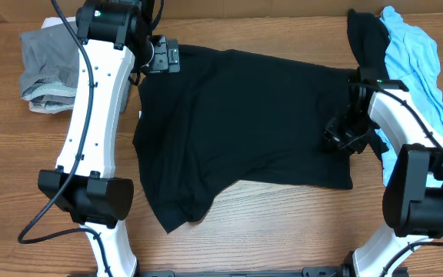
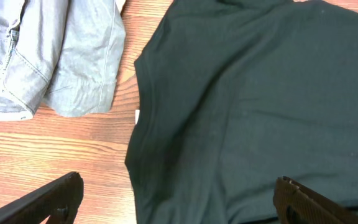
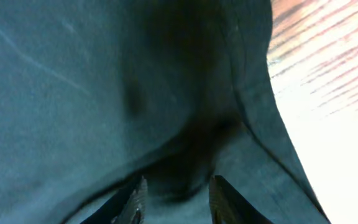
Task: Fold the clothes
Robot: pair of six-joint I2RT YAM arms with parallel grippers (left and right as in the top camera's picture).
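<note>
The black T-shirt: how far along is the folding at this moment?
Done: the black T-shirt lies spread out, with no clear fold visible. In hand: the right gripper sits at its right edge, jaws apart; the left gripper hangs open over its left side. Left: every fold of it, and the light-blue garment beside it.

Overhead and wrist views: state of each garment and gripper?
black T-shirt: spread mostly flat, near-left corner rumpled, not yet folded.
grey garment: folded pile, far left, apart from the T-shirt.
light-blue garment: loose heap, far right.
black garment: bunched against the light-blue one.
left gripper: wide open over the T-shirt's left edge, holding nothing.
right gripper: jaws partly apart at the T-shirt's right edge.
</note>
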